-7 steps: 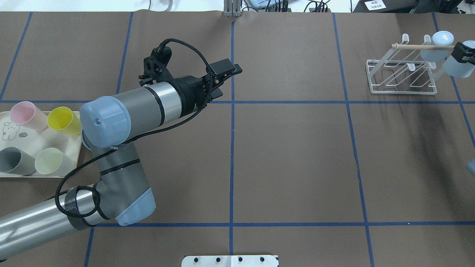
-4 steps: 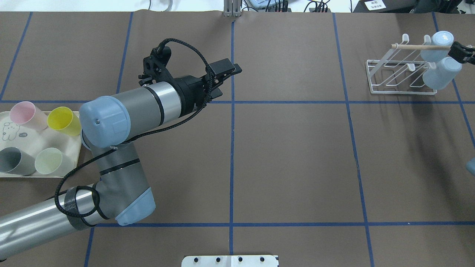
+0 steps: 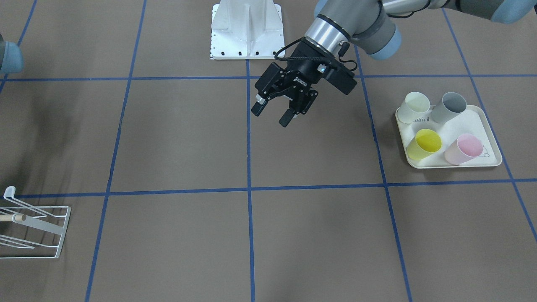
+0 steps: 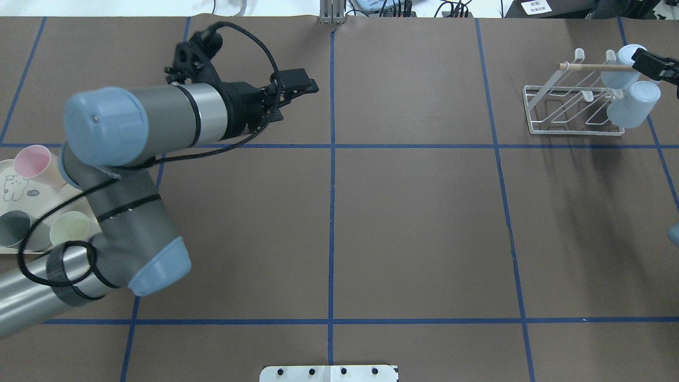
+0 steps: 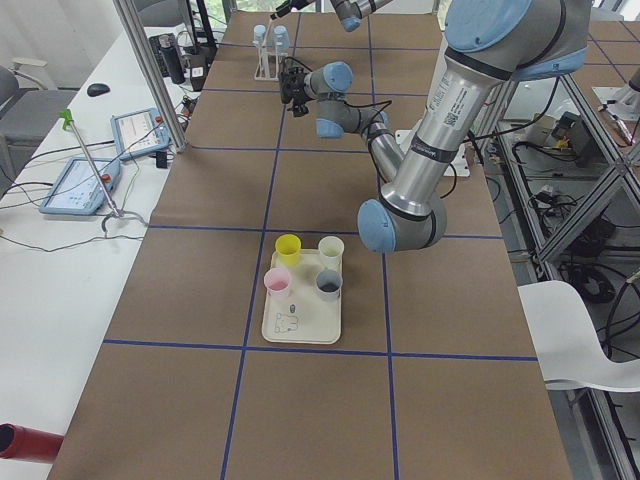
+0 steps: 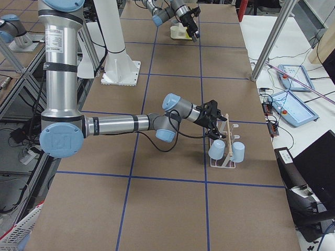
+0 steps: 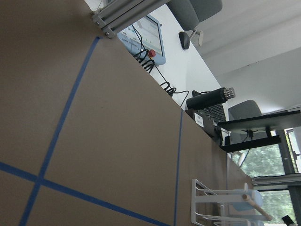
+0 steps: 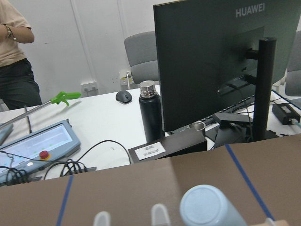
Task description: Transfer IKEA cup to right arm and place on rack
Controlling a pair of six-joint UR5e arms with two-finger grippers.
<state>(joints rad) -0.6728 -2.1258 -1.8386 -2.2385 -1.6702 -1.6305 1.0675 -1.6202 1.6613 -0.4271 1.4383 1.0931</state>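
Brown paper taped into blue squares covers the table (image 4: 419,223), with desks and monitors beyond its far edge. Your right gripper (image 4: 650,63) hovers at the rack's outer end, beside the wooden dowel (image 4: 594,66). Its jaws look parted and hold nothing. Just beside it, the IKEA cup (image 4: 634,104), pale blue, sits tilted on a slanted prong of the rack (image 4: 575,133), apart from the fingers. A second blue cup (image 4: 626,63) hangs next to it.

Out at mid-table, the left gripper (image 3: 275,112) is spread wide and empty. The tray (image 3: 491,138) behind it carries four more cups.

By my reading, the placing step is all but done. Your next move is to draw the right arm back, up and away, without snagging the dowel or nudging either cup.
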